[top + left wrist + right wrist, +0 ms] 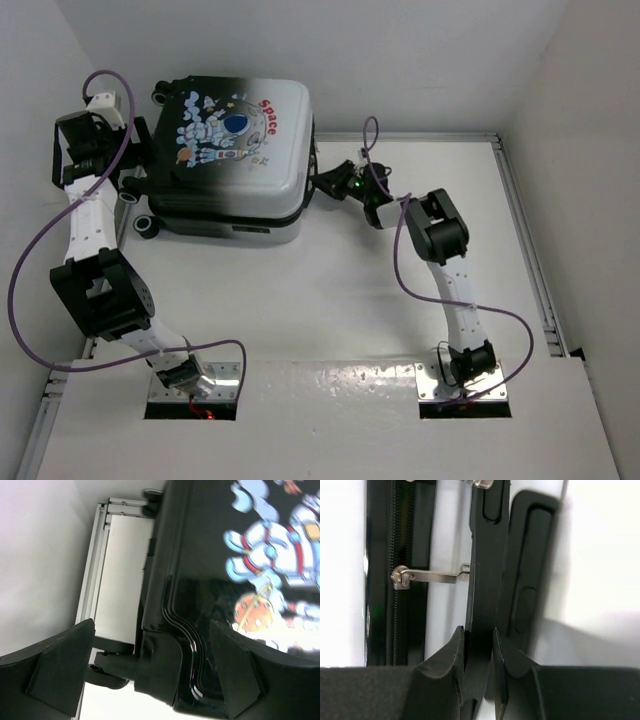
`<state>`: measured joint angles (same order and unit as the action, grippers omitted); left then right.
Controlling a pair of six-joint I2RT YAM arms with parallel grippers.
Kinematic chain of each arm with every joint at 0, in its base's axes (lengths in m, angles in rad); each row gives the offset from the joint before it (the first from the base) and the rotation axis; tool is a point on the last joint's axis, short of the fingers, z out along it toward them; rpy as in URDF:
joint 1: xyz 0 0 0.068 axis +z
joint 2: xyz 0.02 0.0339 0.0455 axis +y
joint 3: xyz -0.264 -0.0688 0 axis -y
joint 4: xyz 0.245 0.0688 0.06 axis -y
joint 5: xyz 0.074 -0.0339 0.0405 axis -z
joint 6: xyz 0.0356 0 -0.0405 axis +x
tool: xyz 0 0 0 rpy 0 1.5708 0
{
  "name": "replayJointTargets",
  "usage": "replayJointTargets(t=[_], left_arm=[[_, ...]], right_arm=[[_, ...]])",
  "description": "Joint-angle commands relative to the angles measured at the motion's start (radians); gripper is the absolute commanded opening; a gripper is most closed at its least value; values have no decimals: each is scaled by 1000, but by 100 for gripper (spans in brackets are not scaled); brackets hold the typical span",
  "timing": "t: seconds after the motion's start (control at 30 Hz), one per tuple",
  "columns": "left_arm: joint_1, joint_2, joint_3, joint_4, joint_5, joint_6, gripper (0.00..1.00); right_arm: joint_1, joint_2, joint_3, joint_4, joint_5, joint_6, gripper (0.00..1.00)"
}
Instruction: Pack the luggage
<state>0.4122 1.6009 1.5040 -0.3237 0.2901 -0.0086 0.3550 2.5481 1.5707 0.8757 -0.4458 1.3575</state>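
Observation:
The luggage (230,160) lies flat and closed at the back left of the table, astronaut side up, with its black wheels (146,227) to the left. My left gripper (135,180) is open at its wheel end. In the left wrist view its fingers straddle the black corner of the shell (225,580) and a wheel mount (107,667) without touching. My right gripper (325,183) is at the luggage's right side. In the right wrist view it (478,640) is shut on the black carry handle (487,580), beside the zipper (397,530) and its metal pull (427,575).
White walls stand close behind and left of the luggage. An aluminium rail runs along the table's left edge (92,565) and its right edge (525,230). Purple cables loop from both arms (420,290). Bare white table lies in front of the luggage (300,300).

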Motion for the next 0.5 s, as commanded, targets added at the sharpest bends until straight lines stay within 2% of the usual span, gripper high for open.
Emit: replayJointTargets(t=[0.0, 0.07, 0.2, 0.27, 0.3, 0.33, 0.37, 0.4, 0.43, 0.47], left_arm=[[11, -30, 21, 14, 21, -1, 97], [11, -30, 21, 5, 46, -1, 97], [-67, -30, 10, -38, 73, 44, 96], [-102, -30, 10, -58, 61, 76, 95], [-134, -30, 10, -70, 61, 90, 95], [-150, -30, 10, -80, 79, 107, 95], [-167, -30, 10, -115, 92, 152, 95], [-183, -30, 21, -136, 119, 176, 95], [-220, -30, 39, -190, 142, 211, 95], [-237, -30, 48, -214, 162, 241, 95]], right_arm=[[-22, -166, -259, 178, -206, -124, 0], [-40, -273, -426, 219, -246, -159, 0], [-25, -504, -746, 307, -294, -294, 0], [-10, -647, -832, 298, -271, -336, 3], [24, -685, -948, 295, -263, -419, 12], [32, -722, -984, 264, -254, -452, 21], [44, -840, -1067, 187, -207, -536, 35], [42, -882, -1087, 80, -182, -626, 40], [38, -1005, -1106, 28, -150, -667, 43], [16, -1035, -1144, -6, -96, -711, 44]])
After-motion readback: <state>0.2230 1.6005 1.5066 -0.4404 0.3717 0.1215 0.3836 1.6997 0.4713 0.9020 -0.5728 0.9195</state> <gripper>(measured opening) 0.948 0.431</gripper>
